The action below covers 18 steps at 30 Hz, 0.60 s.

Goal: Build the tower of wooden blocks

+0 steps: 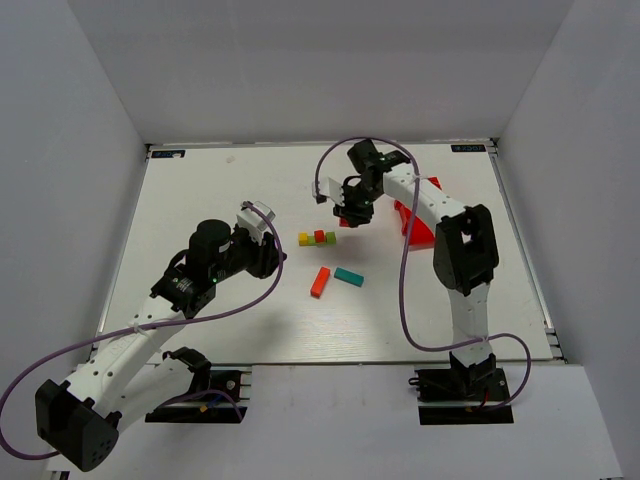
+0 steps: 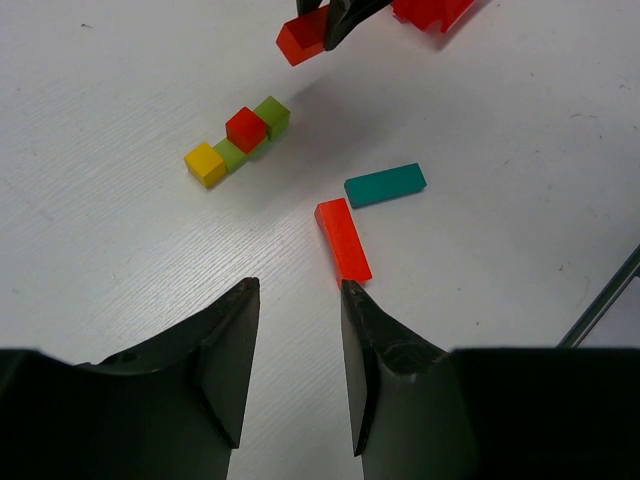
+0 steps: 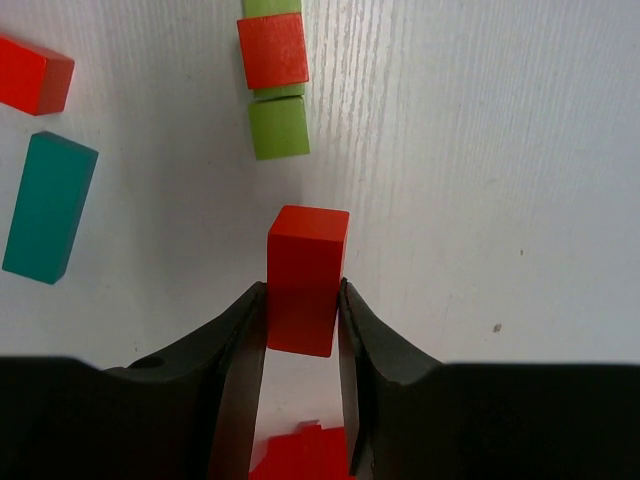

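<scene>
The left gripper (image 2: 297, 288) is held open, empty. The tower (image 2: 240, 140) is begun mid-table: one yellow cube (image 2: 205, 163), two green seen, one red on top. One orange bar (image 2: 343, 240) and one teal bar (image 2: 385, 184) are seen nearer. A second red block (image 3: 308, 240) is clamped by the right gripper (image 3: 300, 288); lowering it squarely onto the row is called for.

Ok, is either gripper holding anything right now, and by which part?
The right gripper holds a red block, pinched across two opposite side faces, its far end sticking out past the jaws. The left gripper is open and holds nothing.
</scene>
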Available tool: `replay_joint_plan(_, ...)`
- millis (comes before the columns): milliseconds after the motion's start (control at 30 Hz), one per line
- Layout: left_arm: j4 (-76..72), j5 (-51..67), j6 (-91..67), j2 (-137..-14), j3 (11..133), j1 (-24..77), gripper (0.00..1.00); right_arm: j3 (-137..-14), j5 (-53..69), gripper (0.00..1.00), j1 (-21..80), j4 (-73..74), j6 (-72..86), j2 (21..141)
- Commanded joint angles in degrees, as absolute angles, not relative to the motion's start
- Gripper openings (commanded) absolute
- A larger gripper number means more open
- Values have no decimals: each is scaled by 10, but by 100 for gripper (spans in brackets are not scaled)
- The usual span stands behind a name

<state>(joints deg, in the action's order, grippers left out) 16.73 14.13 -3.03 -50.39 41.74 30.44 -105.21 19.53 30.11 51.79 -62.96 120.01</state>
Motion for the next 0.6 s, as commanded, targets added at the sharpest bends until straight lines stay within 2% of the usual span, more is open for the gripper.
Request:
replay_joint_plan(0, 166, 139, -31, -491, 430, 301, 49, -1070, 207, 0, 300, 558, -663, 1216)
replay_joint_plan(567, 166, 139, -31, -497, 430, 301, 49, -1147, 206, 0, 295, 622, -709, 1302)
